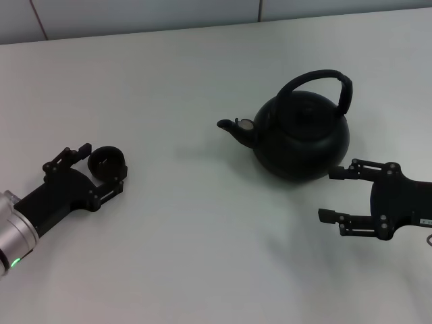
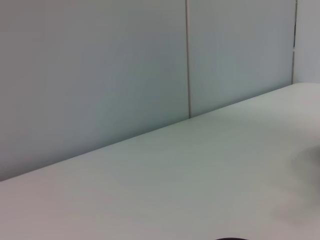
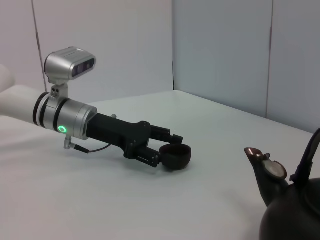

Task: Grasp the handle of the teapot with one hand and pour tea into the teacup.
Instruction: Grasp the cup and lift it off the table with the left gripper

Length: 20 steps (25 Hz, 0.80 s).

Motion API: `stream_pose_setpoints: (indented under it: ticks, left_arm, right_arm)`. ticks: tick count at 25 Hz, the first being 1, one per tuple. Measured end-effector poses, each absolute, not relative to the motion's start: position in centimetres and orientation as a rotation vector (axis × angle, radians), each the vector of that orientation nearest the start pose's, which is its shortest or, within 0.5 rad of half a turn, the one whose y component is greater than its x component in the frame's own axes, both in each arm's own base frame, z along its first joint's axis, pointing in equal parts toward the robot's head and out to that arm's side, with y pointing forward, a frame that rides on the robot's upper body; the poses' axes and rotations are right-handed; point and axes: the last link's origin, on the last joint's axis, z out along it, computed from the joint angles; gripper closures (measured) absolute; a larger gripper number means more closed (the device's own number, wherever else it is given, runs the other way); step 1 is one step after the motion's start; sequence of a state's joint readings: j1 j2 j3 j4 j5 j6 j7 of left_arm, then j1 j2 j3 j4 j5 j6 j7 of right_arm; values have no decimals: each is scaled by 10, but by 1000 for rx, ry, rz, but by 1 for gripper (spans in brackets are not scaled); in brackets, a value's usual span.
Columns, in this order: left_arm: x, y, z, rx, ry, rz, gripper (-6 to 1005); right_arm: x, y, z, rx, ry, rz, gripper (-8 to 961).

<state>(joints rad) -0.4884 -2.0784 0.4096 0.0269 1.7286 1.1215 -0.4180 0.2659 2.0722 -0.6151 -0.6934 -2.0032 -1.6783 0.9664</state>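
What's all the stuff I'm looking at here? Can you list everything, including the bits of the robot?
teapot: one, matte black, standing on the table right of centre, spout pointing toward the robot's left.
handle: one, black, arched over the teapot's top.
teacup: one, dark, on the table at the left, between the left gripper's fingers.
table: one, white, under everything.
wall panels: pale grey, behind the table.
left gripper: one, black, low at the left, shut on the teacup.
right gripper: one, black, open, just beside the teapot on its near right side, not touching it.
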Motion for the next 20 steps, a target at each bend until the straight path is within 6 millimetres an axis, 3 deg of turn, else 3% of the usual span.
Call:
stream_pose_setpoints:
  ticks: [20]
  left_arm:
    - [-328,304,-73,-2257,-481,-516,266]
  right_arm:
    - [329,248,17,-2652,345,624,189]
